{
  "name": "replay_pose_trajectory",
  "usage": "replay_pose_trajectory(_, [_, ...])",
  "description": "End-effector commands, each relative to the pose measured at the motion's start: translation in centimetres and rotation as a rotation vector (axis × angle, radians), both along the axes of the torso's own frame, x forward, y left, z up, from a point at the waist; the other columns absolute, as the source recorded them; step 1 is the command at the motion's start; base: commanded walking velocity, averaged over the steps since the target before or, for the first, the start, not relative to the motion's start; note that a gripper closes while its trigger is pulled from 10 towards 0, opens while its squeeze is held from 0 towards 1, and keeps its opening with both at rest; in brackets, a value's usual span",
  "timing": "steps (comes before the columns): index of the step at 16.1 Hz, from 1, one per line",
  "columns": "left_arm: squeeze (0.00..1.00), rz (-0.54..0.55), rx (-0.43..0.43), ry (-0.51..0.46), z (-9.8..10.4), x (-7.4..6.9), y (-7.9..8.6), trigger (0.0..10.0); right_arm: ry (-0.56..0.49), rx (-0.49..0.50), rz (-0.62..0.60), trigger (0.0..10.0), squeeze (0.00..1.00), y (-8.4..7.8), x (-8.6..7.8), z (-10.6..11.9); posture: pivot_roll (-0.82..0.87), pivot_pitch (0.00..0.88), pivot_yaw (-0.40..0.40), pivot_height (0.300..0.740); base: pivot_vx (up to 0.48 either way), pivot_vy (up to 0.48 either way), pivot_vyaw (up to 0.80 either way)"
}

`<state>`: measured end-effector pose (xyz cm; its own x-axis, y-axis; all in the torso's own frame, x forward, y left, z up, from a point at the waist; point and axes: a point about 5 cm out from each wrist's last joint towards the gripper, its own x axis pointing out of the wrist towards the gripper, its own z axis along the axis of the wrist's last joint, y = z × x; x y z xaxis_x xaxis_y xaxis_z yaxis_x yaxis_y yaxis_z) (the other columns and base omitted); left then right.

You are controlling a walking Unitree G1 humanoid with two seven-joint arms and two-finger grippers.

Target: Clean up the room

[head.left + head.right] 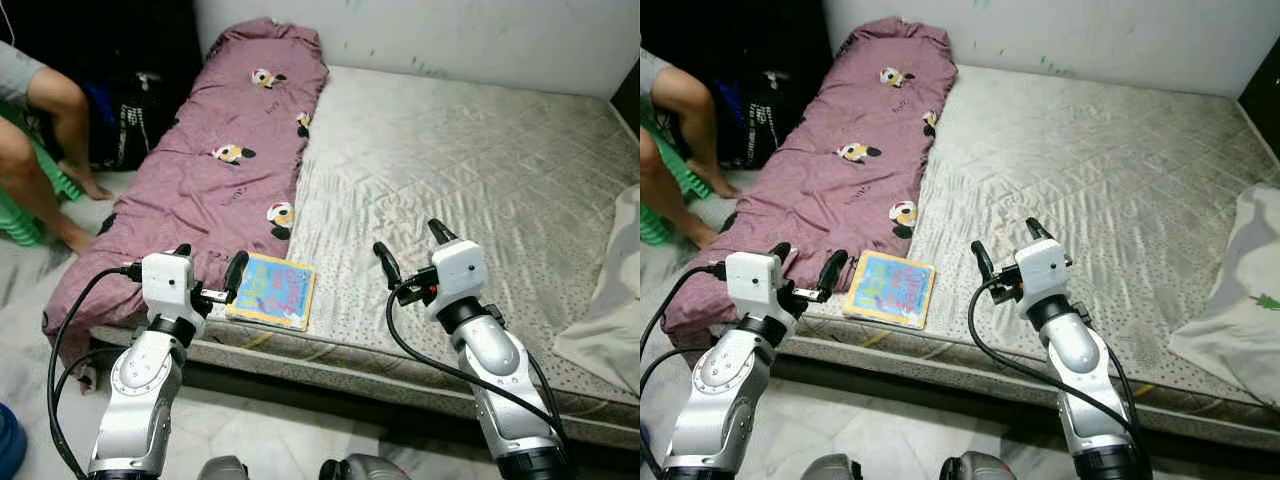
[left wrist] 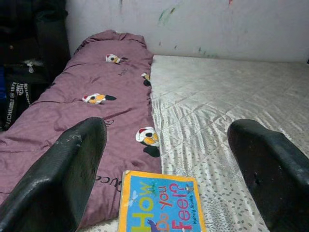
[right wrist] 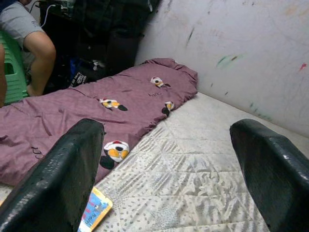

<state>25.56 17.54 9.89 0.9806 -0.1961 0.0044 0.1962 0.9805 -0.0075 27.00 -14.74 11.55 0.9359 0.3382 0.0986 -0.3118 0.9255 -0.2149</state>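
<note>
- Left eye view: a book (image 1: 272,291) lies flat near the front edge of the bed (image 1: 470,150). Its left part rests on a purple blanket (image 1: 215,170). The left tool (image 1: 210,268) is just beside the book, fingers wide apart, holding nothing.
- Right eye view: the right tool (image 1: 1007,244) hangs over the bed, right of the book, wide open and empty. A white cloth (image 1: 1240,290) lies at the bed's right side. A person (image 1: 675,130) sits left of the bed.
- Left wrist view: the book sits between the two black fingers (image 2: 63,179).
- Right wrist view: the blanket and a corner of the book.
</note>
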Motion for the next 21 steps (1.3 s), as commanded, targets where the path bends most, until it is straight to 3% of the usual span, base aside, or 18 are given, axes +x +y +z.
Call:
replay_pose_trajectory(1, [0.00, -0.003, 0.006, -0.014, 0.27, -0.15, 0.31, 10.0, -0.006, 0.001, 0.007, 10.0, 0.00, 0.16, -0.05, 0.15, -0.03, 0.071, -0.048, 0.740, 0.277, 0.000, 0.00])
replay_pose_trajectory(8, [0.00, -0.007, 0.006, -0.011, 0.21, -0.16, 0.23, 10.0, -0.005, 0.003, 0.006, 10.0, 0.00, 0.12, -0.03, 0.14, -0.04, 0.074, -0.047, 0.740, 0.280, 0.000, 0.00])
replay_pose_trajectory(14, [0.00, 0.026, 0.019, 0.016, -0.04, 0.11, 0.54, 10.0, 0.029, 0.033, -0.017, 10.0, 0.00, -0.09, 0.26, -0.17, -0.03, 0.073, -0.045, 0.740, 0.000, 0.000, 0.00])
replay_pose_trajectory(18, [0.00, 0.010, 0.030, 0.009, 0.09, 0.25, 0.39, 10.0, 0.023, 0.033, -0.026, 10.0, 0.00, -0.16, 0.38, -0.10, -0.04, 0.072, -0.040, 0.740, 0.000, 0.000, -0.76])
replay_pose_trajectory(21, [0.00, 0.005, 0.028, 0.004, 0.22, 0.46, 0.30, 10.0, 0.019, 0.026, -0.028, 10.0, 0.00, -0.24, 0.60, 0.05, -0.03, 0.076, -0.039, 0.740, 0.000, -0.174, 0.00])
